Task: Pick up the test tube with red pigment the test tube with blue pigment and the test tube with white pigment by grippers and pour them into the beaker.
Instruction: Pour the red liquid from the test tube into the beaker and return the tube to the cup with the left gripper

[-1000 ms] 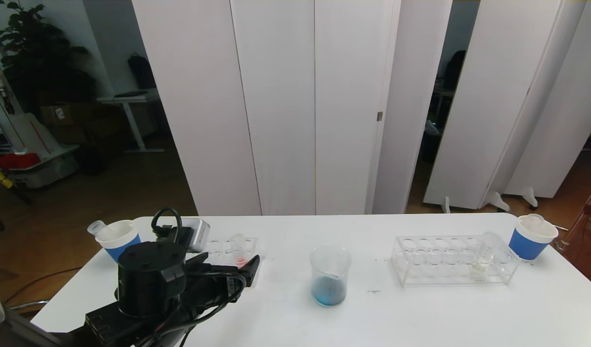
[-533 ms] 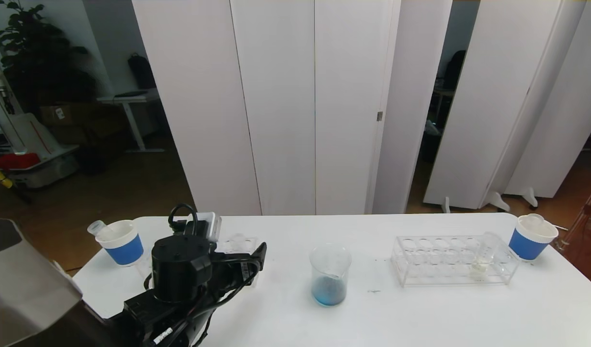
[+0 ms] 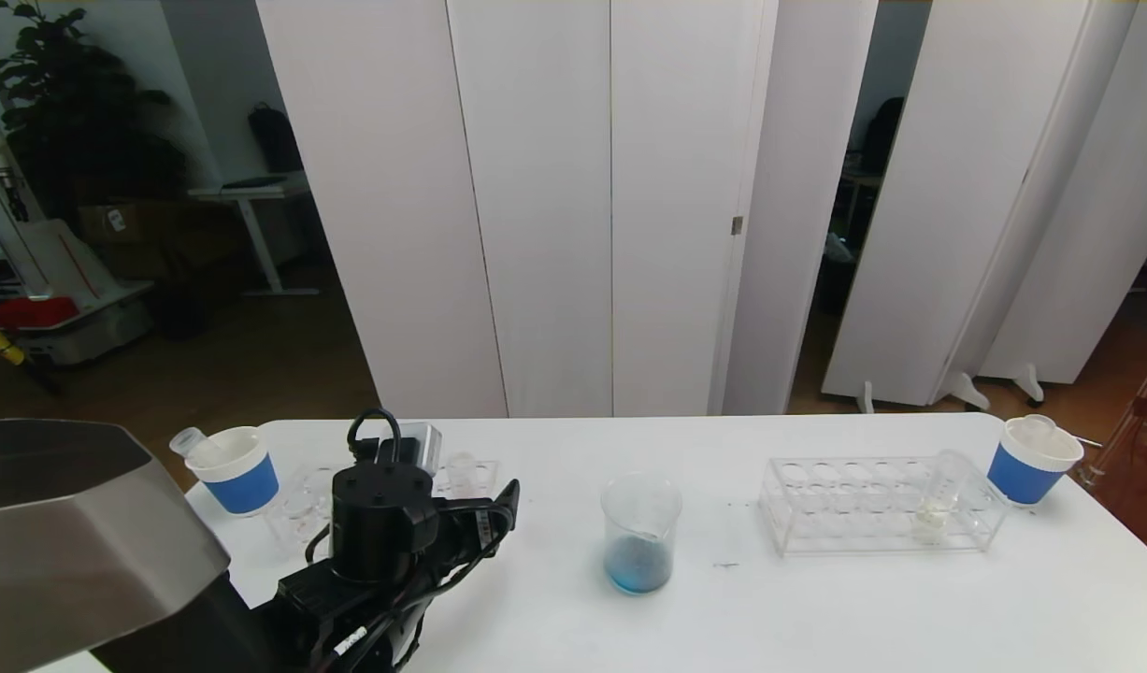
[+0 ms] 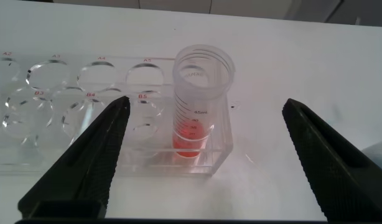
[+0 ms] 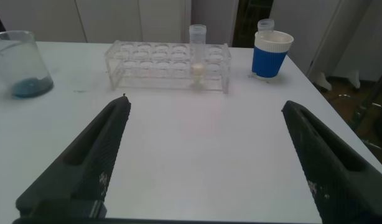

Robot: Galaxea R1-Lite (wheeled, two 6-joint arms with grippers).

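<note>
Table (image 3: 816, 608): white. Left rack (image 4: 116, 134), red tube (image 4: 200, 102) stood in its end slot. Beaker (image 3: 640, 533), mid-table, blue already inside. Left gripper (image 4: 203, 162) open, lined up astride the red tube; closing is judged next. Right gripper (image 5: 203, 158) open, well short of the white tube (image 5: 197, 50).

The head view looks forward and down over the whole tabletop (image 3: 816, 608). The left wrist view sits close above the left rack (image 4: 116, 124). The right wrist view, farther back, shares the beaker (image 5: 17, 65) and right rack (image 5: 166, 65) with the head view.
</note>
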